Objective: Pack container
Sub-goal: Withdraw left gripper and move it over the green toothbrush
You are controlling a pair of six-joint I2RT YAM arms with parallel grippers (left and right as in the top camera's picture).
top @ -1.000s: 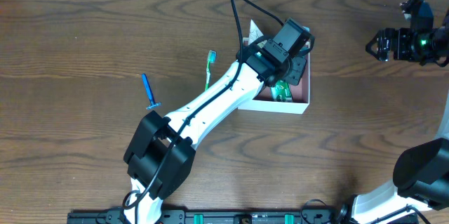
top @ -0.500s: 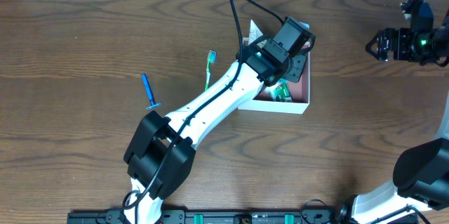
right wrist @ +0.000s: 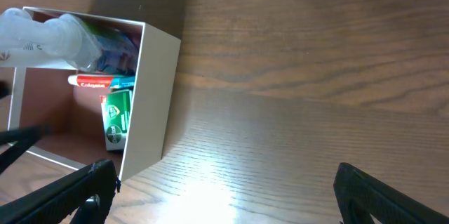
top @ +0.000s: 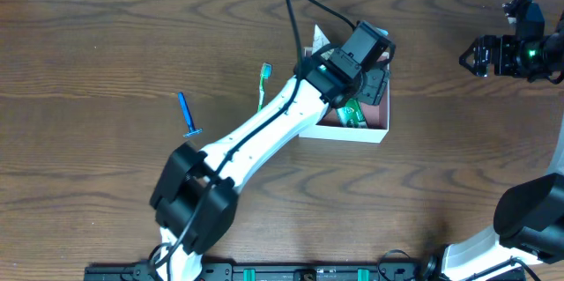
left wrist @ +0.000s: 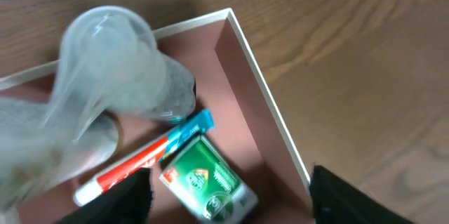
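Since the earlier overhead view, only the left arm's lower links have shifted slightly; the left gripper (top: 368, 83) remains over the container (top: 345, 134).

Left wrist view: the left gripper (left wrist: 231, 199) has its fingers (left wrist: 126, 196) set wide apart, gripping nothing. The container (left wrist: 263, 90) lies beneath and ahead of them, its pink floor spanning the gap and one white corner projecting beyond the fingertips. A green box (left wrist: 207, 178) lies on the floor directly between the fingertips. A red-and-white tube (left wrist: 133, 164) with a blue end touches it on the side of the nearer finger. Farther ahead lies a clear bottle (left wrist: 112, 62), blurred.

Right wrist view: the right gripper (right wrist: 224, 196) is likewise spread, empty, over bare table (right wrist: 316, 76); the container (right wrist: 151, 97) lies ahead of one fingertip, well apart from the other.

Outside the container, to its left in the overhead view, lie a green toothbrush (top: 263, 85) and a blue razor (top: 186, 115).
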